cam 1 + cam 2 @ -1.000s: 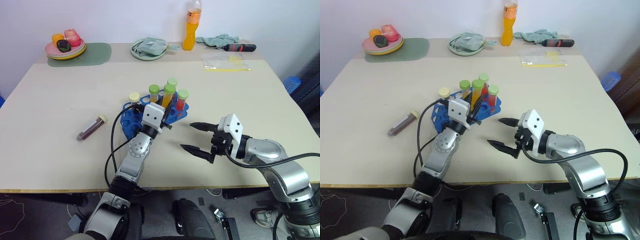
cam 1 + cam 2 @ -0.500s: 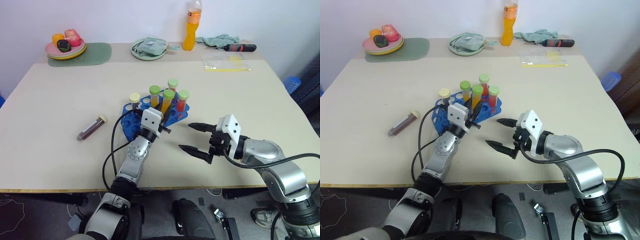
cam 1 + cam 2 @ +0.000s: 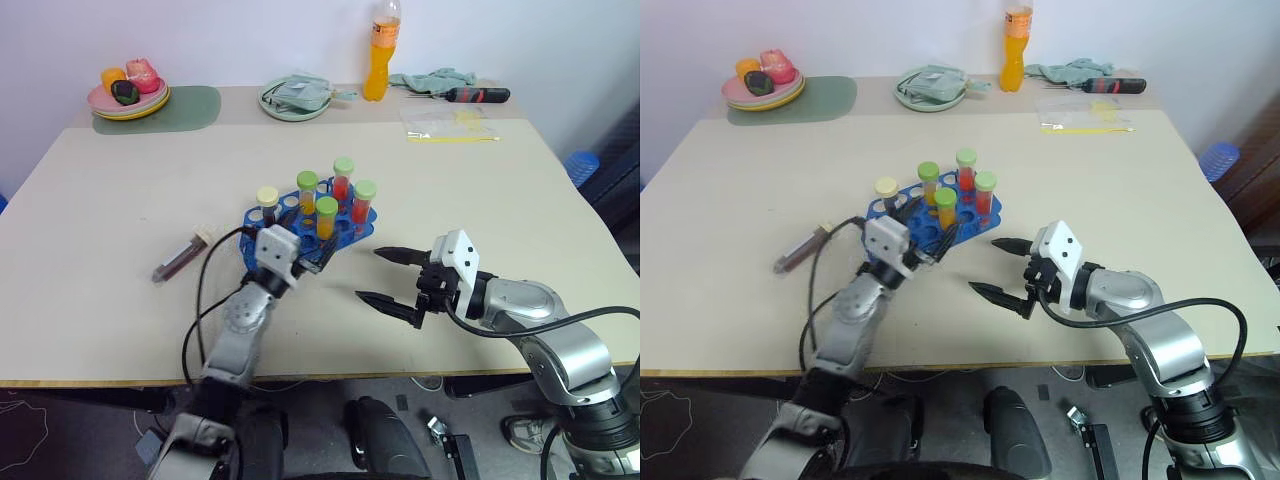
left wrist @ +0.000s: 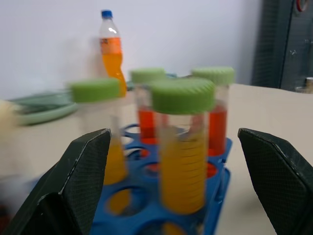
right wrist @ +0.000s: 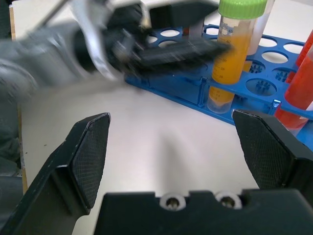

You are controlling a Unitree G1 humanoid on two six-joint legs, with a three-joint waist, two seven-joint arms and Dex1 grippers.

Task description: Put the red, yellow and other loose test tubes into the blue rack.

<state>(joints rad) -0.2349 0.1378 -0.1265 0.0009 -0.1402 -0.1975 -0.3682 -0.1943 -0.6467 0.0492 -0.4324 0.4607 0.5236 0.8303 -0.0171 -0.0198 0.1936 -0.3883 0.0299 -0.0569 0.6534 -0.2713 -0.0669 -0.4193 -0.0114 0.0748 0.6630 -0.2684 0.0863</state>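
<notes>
The blue rack (image 3: 300, 225) sits near the centre of the worktop (image 3: 480, 190) and carries five upright tubes: a cream-capped tube (image 3: 267, 200) at its 9 o'clock edge, a green-capped tube (image 3: 308, 189) of yellow liquid, a red tube (image 3: 343, 177) at 12 o'clock, a second red tube (image 3: 364, 201) at 3 o'clock, and a yellow tube (image 3: 326, 216) at the near edge, at 6 o'clock. The left claw (image 3: 318, 262) is open, with its fingers spread to either side of the yellow tube in the left wrist view and gripping nothing; it lies just at the rack's near edge. The right claw (image 3: 385, 275) is open and empty, level above the worktop at about 4 o'clock from the rack, clear of it. One maroon tube (image 3: 182, 257) with a cream cap lies on its side on the worktop at 9 o'clock from the rack, well apart from both claws. At the far edge stand an orange bottle (image 3: 380, 50), a green plate (image 3: 295, 97) and a pink plate (image 3: 128, 96) with food items.
</notes>
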